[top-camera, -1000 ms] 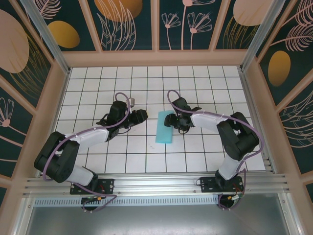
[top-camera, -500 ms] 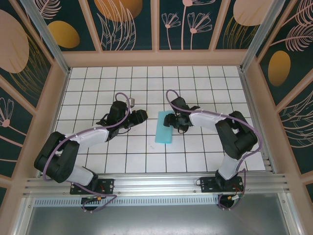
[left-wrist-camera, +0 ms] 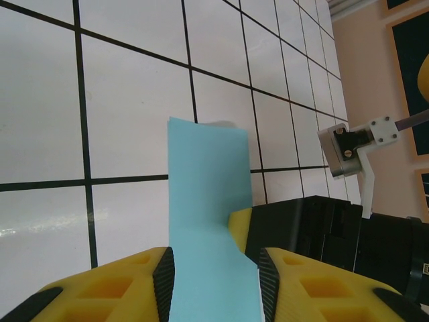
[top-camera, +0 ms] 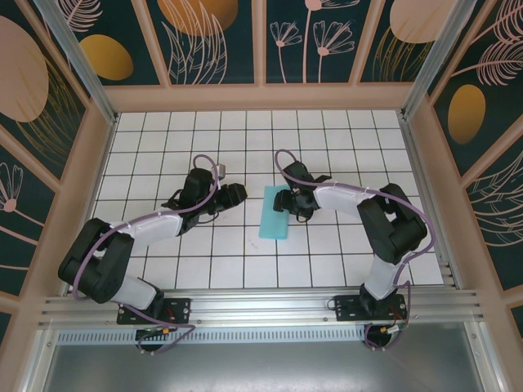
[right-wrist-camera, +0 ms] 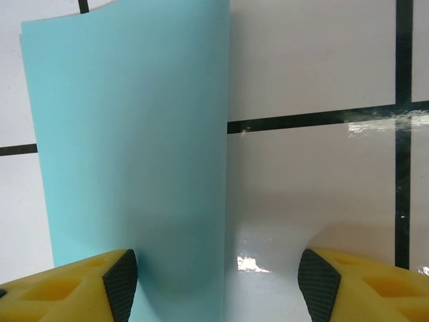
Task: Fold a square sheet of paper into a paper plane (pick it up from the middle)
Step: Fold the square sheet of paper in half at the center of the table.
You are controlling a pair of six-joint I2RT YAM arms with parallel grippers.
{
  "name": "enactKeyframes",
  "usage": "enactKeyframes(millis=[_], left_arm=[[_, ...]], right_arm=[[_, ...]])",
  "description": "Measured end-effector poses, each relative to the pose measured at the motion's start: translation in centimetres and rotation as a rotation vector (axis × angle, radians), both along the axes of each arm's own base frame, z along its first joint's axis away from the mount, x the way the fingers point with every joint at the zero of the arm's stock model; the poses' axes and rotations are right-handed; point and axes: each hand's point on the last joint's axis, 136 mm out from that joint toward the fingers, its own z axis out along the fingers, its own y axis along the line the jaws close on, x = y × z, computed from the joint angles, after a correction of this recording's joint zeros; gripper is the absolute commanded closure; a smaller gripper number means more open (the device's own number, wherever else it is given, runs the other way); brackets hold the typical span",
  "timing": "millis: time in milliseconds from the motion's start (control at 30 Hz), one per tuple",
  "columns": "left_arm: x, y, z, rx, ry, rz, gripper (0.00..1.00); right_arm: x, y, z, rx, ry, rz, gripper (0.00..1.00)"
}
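The square sheet of paper lies folded into a narrow turquoise rectangle on the middle of the white tiled table. My right gripper stands open at the sheet's right long edge. In the right wrist view its left pad is over the paper and its right pad over bare tile, with the right gripper straddling the straight long edge. My left gripper hovers just left of the sheet, jaws apart. In the left wrist view the paper shows between the left gripper pads, and a yellow finger of the right gripper touches it.
Wooden walls close the table at the back and both sides. An aluminium rail carrying both arm bases runs along the near edge. Bare tiles lie all round the paper.
The right gripper has sunk slightly at the paper's right long edge. The left arm and the paper have hardly moved.
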Motion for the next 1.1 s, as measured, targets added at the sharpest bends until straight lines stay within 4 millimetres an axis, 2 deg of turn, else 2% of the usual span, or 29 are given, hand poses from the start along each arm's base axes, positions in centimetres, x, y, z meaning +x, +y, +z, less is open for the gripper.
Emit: enactKeyframes(millis=[433, 767, 1100], left_arm=[[0.16, -0.09, 0.19, -0.002, -0.004, 0.0, 0.59], [0.16, -0.09, 0.19, 0.0, -0.007, -0.002, 0.58], [0.16, -0.1, 0.12, 0.001, -0.005, -0.003, 0.58]], right_arm=[[0.1, -0.02, 0.18, 0.038, -0.004, -0.042, 0.32], [-0.07, 0.17, -0.01, -0.015, 0.013, 0.042, 0.29], [-0.05, 0.02, -0.21, -0.033, 0.022, 0.039, 0.32]])
